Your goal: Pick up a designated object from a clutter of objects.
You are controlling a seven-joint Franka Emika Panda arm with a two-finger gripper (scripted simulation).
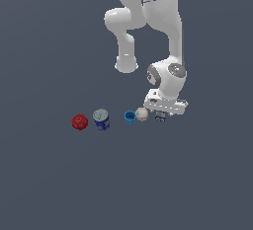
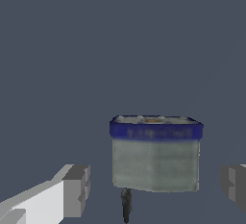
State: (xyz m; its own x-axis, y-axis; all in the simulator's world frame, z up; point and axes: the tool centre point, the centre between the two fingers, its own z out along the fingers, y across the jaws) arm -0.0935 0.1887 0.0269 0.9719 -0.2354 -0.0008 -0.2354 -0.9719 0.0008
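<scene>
white ball (image 1: 142,114) crowds the grey-blue box (image 2: 155,153) on one side; gaps flank it between spread fingers (image 2: 76,191).

You see a plain dark grey table (image 1: 49,184) carrying a row: red round item (image 1: 79,122) at nine o'clock, blue-white can (image 1: 101,119), blue cup (image 1: 130,117), white ball (image 1: 142,114), small grey-blue box (image 1: 160,116) at three o'clock.

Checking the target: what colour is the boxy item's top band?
Dark blue band on the small boxy item, clearest in wrist view.

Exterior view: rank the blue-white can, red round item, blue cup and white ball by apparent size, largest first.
1. blue-white can, largest.
2. red round item, slightly smaller.
3. blue cup and white ball: look about alike, so no ranking between them. All four sit in one row, so camera distance matters little.
</scene>
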